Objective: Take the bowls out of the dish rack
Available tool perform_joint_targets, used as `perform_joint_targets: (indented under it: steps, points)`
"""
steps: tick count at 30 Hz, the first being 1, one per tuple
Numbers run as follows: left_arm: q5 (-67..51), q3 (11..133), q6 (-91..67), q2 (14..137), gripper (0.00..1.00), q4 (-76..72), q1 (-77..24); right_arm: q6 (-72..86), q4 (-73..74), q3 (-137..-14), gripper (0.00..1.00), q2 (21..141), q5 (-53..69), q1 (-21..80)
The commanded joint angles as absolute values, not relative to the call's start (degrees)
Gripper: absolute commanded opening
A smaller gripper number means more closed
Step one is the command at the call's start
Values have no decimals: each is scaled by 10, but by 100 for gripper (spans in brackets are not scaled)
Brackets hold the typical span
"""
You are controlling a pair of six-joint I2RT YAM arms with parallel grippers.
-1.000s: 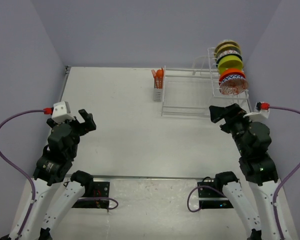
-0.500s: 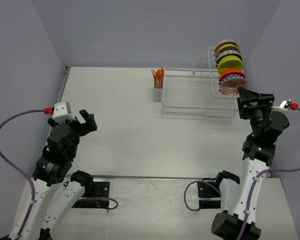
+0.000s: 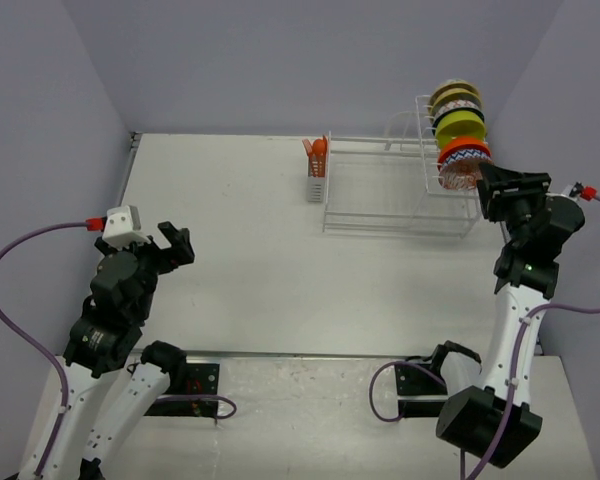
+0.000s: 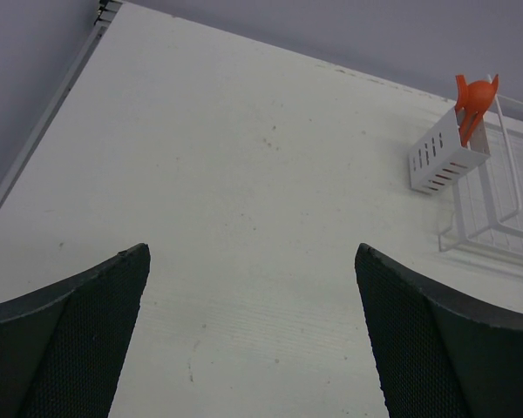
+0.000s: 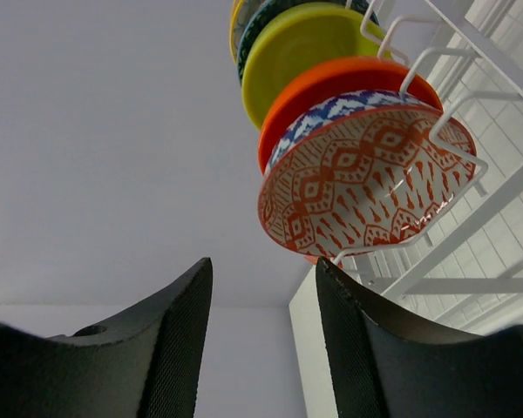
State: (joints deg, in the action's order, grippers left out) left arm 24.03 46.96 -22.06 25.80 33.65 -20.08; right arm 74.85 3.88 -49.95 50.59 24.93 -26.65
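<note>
Though both empty and parted, right gripper (image 5: 261, 277) by bowls (image 5: 366, 174) (rack (image 5: 471, 285) seemingly between), left gripper (image 4: 253, 261) afar.

Wire of dish rack (image 5: 471, 231): white, smooth coated, slight sheen. Glaze on bowls (image 5: 366, 187): glossy; body possibly ceramic, hard to confirm from here. The cutlery basket (image 4: 443, 155): white slotted plastic, matt. The table (image 4: 244, 218): matt white, faintly scuffed. On left gripper (image 4: 251, 257), pads (image 4: 78, 348): black, matt, fine mesh texture.
</note>
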Motion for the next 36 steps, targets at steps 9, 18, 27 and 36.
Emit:
perform_joint_targets:
  steps: [9,18,27,36]
  points:
    - [214,464,-219,250,100,308,-203,734,19,-573,49,579,208,-269]
    - [210,463,-218,249,100,307,-204,729,4,-601,45,622,201,-269]
    - [207,463,-217,255,100,306,-203,732,-21,-580,42,621,200,-261]
    - [200,462,-215,257,100,303,-203,742,-80,-541,41,617,169,-229]
